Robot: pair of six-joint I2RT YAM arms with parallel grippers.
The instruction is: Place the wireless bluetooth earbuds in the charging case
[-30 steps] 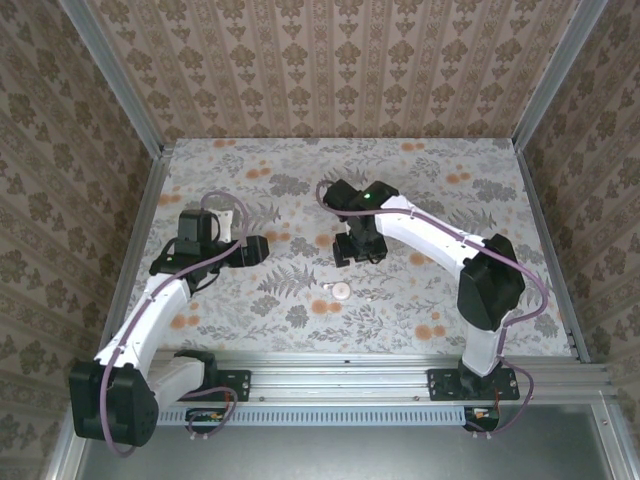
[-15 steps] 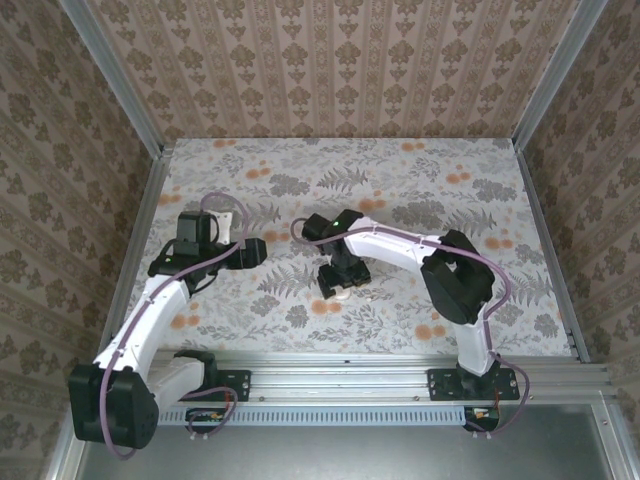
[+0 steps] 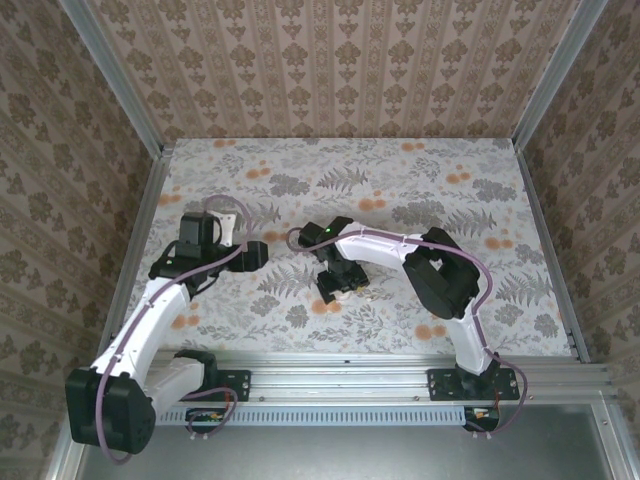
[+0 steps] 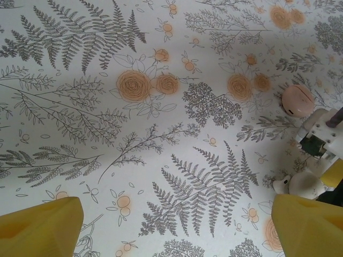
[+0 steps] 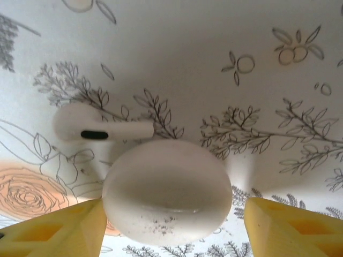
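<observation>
The right tool [image 5: 172, 227] is low over the surface [image 4: 80, 134], its fingers released on both sides of a pale rounded body [image 5: 167, 187]; whether this belongs to the case I cannot tell. One earbud [image 5: 102, 128] lies just beyond it, the stem pointing to it. The pink charging case [image 4: 297, 100] rests near the right tool. The left tool [image 4: 177, 227] hangs released and empty. The step seems to be a first grasp: next the fingers should close gently and centred, without knocking the earbud

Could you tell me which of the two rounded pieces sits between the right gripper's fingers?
The whitish dome, framed by the right gripper with an earbud beside it; the pink puck lies apart from the fingers.
</observation>
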